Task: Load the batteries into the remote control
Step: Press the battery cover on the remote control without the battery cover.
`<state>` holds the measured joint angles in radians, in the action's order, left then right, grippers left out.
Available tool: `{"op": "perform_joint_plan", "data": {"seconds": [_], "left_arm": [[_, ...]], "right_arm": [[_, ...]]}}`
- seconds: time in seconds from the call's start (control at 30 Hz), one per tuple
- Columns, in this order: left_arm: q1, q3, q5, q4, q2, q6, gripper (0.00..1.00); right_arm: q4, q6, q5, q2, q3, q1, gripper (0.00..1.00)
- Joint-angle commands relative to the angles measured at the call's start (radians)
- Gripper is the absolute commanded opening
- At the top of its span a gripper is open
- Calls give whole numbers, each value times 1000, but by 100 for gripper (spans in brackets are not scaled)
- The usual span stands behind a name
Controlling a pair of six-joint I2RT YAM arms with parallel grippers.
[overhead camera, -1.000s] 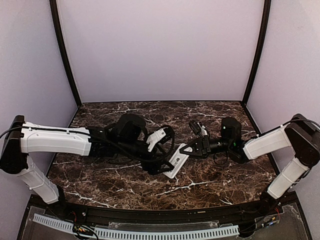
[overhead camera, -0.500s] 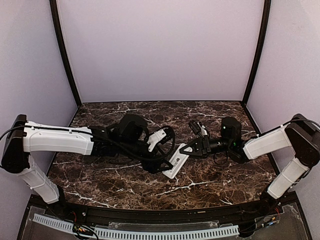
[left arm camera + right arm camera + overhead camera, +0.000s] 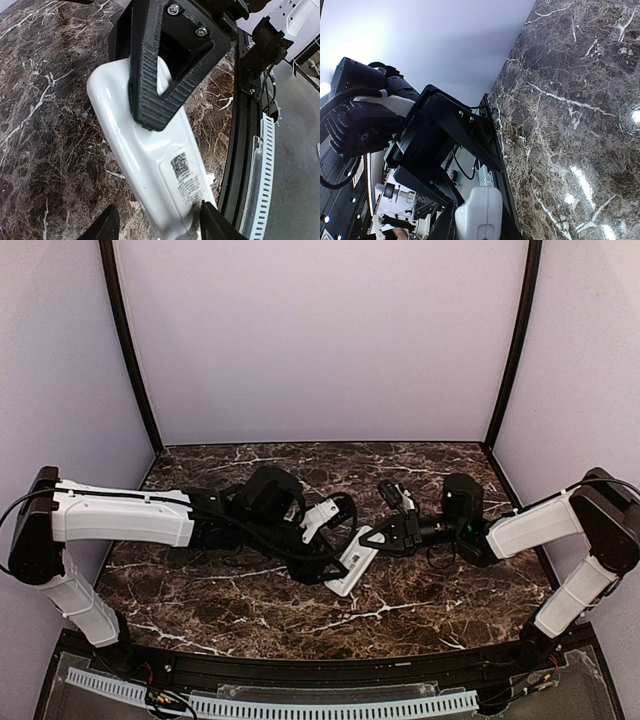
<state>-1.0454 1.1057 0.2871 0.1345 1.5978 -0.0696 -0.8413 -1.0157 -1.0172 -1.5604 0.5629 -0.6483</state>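
Note:
The remote control is a slim white bar held at an angle above the marble table, back side up with a printed label. My right gripper is shut on its far end; the rounded white tip shows between its fingers. One ribbed black right finger lies across the remote's back. My left gripper straddles the near end, still open: the right fingertip touches the remote's edge, the left fingertip stands apart. The batteries are out of view.
The table's black front rail and a white perforated strip run just beyond the remote's near end. Purple walls close in the back and both sides. Both arms meet at mid-table.
My left arm has shifted slightly right toward the remote, and its jaws have narrowed around the near end. The right arm and the remote have not moved.

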Motion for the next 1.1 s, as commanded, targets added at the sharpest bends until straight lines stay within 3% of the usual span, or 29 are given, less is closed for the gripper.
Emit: {"op": "perform_joint_plan", "data": {"seconds": [0.0, 0.23, 0.4, 0.83, 1.07], "left_arm": [[4, 20, -57, 88, 33, 30, 53], [4, 26, -93, 121, 49, 62, 45], [3, 30, -45, 125, 58, 58, 42], [4, 51, -1, 181, 89, 32, 50], [7, 78, -30, 196, 106, 19, 38]], "right_arm": [[-115, -52, -30, 20, 20, -15, 0], [-184, -89, -47, 22, 16, -16, 0], [-213, -76, -56, 34, 6, -15, 0], [-93, 95, -68, 137, 27, -18, 0], [-51, 128, -75, 164, 41, -25, 0]]}}
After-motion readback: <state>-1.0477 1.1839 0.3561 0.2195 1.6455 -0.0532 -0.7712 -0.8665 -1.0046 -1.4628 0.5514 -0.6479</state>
